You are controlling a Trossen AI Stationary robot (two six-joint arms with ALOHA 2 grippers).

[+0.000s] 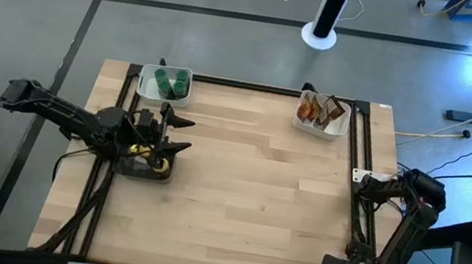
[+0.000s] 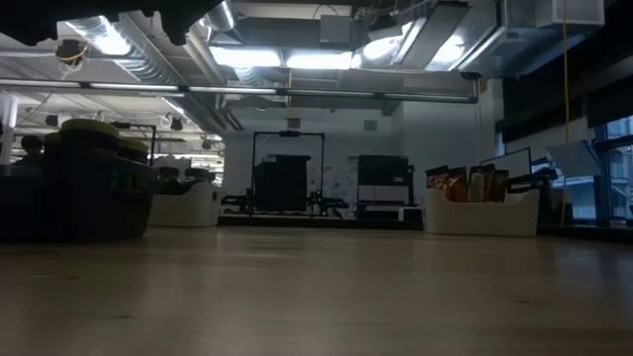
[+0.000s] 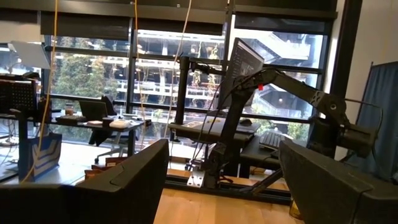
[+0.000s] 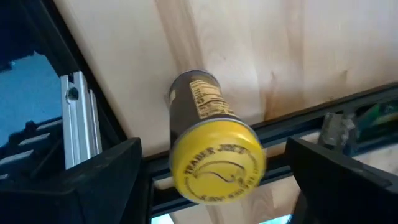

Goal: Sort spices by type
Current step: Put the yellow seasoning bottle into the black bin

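A jar with a yellow lid (image 4: 214, 158) stands upright on the wooden table, close to the black rail at its right edge. My right gripper (image 4: 214, 183) hangs above it, pointing down and open, one finger on either side of the jar without touching it; the arm (image 1: 375, 183) hides the jar in the high view. My left gripper (image 1: 182, 135) is open and holds nothing. It waits above the dark tray (image 1: 143, 170), which holds yellow-lidded jars (image 2: 89, 129). Green-lidded jars (image 1: 169, 81) stand in a white tray at the far left. Brown-orange packets (image 1: 318, 109) stand in a white tray at the far right.
A black metal frame (image 1: 358, 149) runs along the table's far, left and right edges. The rail (image 4: 81, 118) lies right beside the lone jar. The middle of the wooden table (image 1: 246, 189) is bare. Desks and monitors stand in the room beyond the table.
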